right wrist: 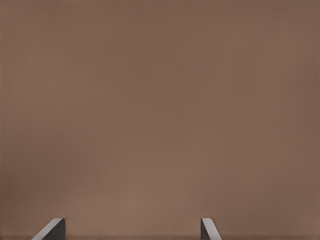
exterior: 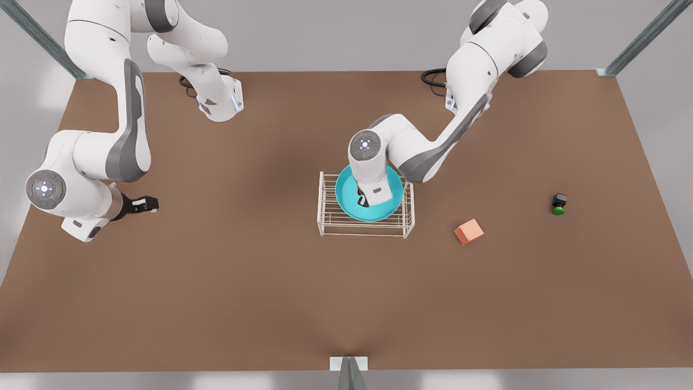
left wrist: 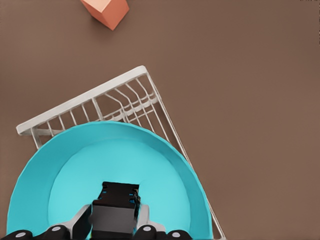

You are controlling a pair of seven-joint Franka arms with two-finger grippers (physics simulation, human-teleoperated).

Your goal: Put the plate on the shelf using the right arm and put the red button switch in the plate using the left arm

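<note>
Salmon cube (exterior: 469, 232) beside shelf (exterior: 330, 219)

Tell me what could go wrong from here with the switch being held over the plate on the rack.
1. The left gripper holds the red button switch over the plate; released from any height, it might bounce or roll out.
2. The plate sits on the shelf, its rim reaching past the bars in the left wrist view, so pressing down could tip it.
3. The right gripper waits open at the front view's left, away from this.
</note>
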